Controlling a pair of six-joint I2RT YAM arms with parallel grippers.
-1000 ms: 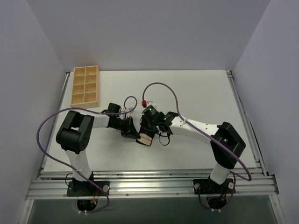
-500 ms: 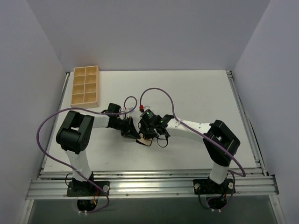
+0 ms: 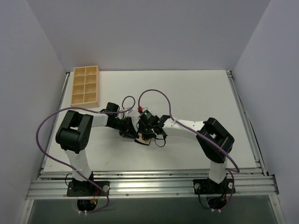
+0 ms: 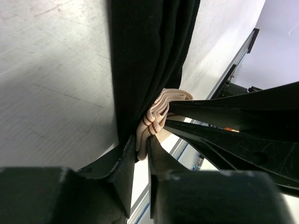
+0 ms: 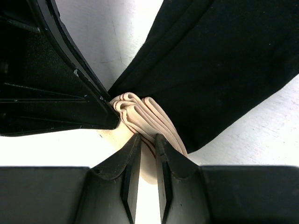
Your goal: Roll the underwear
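You are mid-roll. The underwear (image 4: 145, 56) lies on the white table (image 3: 201, 93) between the arms. The left gripper (image 4: 142, 143) and right gripper (image 5: 148, 140) each stand narrow, pinching its folded tan waistband. Next, open the left gripper to take a new grip while the right stays shut. Grey walls enclose the table; a wooden compartment tray (image 3: 85, 85) sits far left.

Overhead view: even, diffuse light from above. The white table (image 3: 210, 93) is bright without glare, shadows under the arms are faint and soft, and focus is sharp throughout.

Left wrist view: table grey, with a broad soft shadow at lower left. The black underwear (image 4: 140, 56) is crushed to featureless dark, and the left gripper (image 4: 141, 142) is blurred near the lens.

Right wrist view: table blown out white at the lower edge, and the right gripper (image 5: 147, 136) is soft.
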